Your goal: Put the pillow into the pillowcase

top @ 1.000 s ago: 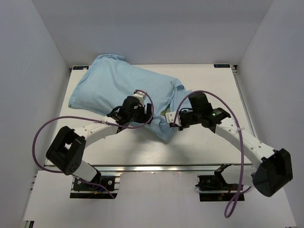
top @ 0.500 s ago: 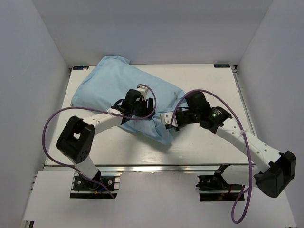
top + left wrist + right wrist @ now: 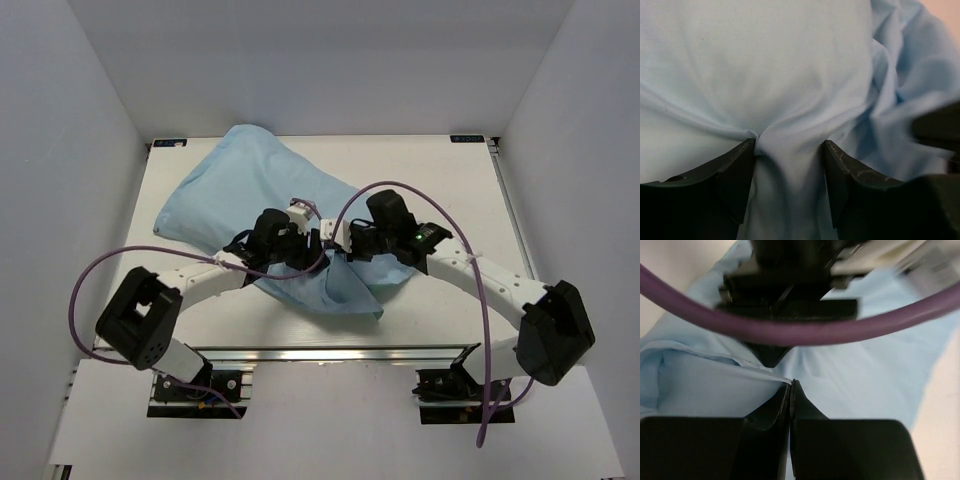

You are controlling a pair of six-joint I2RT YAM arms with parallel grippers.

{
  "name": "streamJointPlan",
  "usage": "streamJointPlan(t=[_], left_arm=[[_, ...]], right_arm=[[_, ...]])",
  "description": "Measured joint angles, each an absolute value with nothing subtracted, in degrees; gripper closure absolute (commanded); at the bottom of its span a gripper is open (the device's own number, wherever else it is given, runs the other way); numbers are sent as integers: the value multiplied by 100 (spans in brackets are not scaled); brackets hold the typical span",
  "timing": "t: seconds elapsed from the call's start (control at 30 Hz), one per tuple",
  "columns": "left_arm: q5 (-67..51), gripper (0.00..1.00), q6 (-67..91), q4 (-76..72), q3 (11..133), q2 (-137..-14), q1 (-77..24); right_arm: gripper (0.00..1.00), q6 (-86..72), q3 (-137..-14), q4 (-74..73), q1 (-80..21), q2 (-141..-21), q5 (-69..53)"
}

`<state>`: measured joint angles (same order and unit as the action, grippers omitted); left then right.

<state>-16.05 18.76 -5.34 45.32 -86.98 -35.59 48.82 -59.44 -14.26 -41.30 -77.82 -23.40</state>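
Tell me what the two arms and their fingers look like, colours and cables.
The left arm and right arm match: white links, black joint housings, a purple cable looping along each. The right arm's wrist shows a small green light. The fingers are flat, dark, tapering blades.

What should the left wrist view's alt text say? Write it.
A light blue soft fabric pillowcase fills the frame, a fold bunched between the dark fingers of the left hand at the bottom. A blurred dark shape intrudes at right.

Plain light-blue pillowcase [image 3: 240, 180], white table [image 3: 440, 170] — glossy purple cable [image 3: 790, 333]; black jaws, white-and-black arms [image 3: 490, 281]
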Motion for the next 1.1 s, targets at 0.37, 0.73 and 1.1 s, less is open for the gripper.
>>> streamJointPlan(t=[0.37, 0.73, 1.1], left_arm=[[-1302, 18, 1586, 1173, 4517, -7166, -3400], [-1356, 17, 1308, 1485, 5142, -7494, -3688], [-493, 16, 768, 1737, 6534, -8919, -5048]], right_arm=[[39, 5168, -4622, -2423, -3520, -6582, -2895], [72, 3721, -4753, -1787, -1728, -5822, -3124], [44, 1815, -4950, -1758, -1002, -7703, -3245]])
